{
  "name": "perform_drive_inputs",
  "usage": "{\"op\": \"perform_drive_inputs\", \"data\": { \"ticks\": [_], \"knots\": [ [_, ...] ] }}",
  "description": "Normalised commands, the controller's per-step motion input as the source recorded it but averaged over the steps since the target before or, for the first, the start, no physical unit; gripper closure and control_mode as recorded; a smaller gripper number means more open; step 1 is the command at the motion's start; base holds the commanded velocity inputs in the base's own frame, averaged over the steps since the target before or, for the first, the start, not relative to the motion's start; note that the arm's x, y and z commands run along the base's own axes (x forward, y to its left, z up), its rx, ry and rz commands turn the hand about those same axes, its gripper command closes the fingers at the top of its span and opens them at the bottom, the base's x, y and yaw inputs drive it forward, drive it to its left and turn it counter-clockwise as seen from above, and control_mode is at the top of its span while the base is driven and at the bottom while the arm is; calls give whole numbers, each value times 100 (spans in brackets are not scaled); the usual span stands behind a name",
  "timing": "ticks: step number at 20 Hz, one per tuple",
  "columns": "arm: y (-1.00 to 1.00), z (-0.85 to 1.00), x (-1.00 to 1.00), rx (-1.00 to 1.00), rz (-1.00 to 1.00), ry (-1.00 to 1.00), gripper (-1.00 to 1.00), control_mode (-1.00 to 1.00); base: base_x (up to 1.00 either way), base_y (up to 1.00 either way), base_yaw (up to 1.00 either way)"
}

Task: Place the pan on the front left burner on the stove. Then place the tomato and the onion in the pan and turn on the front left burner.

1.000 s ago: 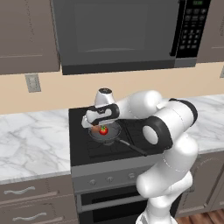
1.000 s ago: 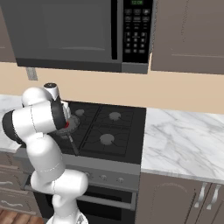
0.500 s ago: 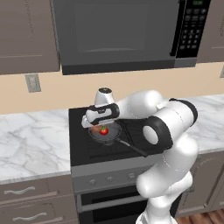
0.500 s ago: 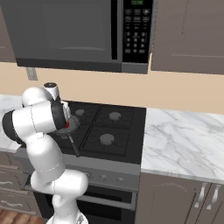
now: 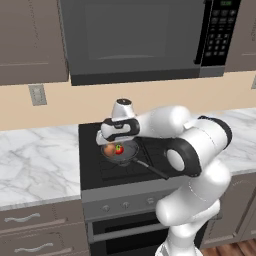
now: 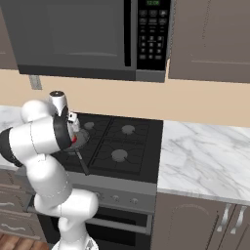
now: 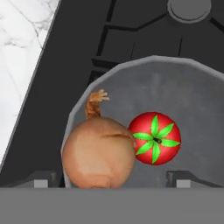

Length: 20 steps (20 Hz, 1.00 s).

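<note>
The dark pan (image 7: 175, 96) sits on the stove (image 5: 95, 170) at its front left, and it hides the front left burner. Inside it lie the brown onion (image 7: 98, 151) and the red tomato (image 7: 154, 138), touching each other. My gripper (image 7: 111, 181) hangs just above them, open; its fingertips (image 7: 41, 180) stand wide of the onion and touch nothing. From the left base view, the hand hovers over the pan (image 5: 131, 154), with the onion (image 5: 109, 149) left of the tomato (image 5: 119, 148). The pan's handle (image 6: 82, 163) points toward the stove's front.
A grey burner cap (image 7: 189, 8) lies beyond the pan. Knobs (image 5: 127, 202) line the steel front panel. The microwave (image 5: 140, 35) hangs above the stove. Marble counter runs to the left (image 5: 35, 165) and to the right (image 6: 205, 156).
The hand stays over the pan at about the same spot. Pan and tomato show no visible shift; the arm has shifted slightly.
</note>
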Motion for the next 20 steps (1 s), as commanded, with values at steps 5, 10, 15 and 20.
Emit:
{"op": "perform_drive_inputs", "data": {
  "ticks": [5,10,15,20],
  "knots": [
    [1,38,-46,2,0,-11,-100,-100,0,0,0],
    [3,25,-60,0,0,-15,-100,-100,0,0,0],
    [0,2,-41,0,0,-8,-100,-100,0,0,0],
    [0,0,-30,1,-3,-1,-100,-100,0,0,0]
  ]
}}
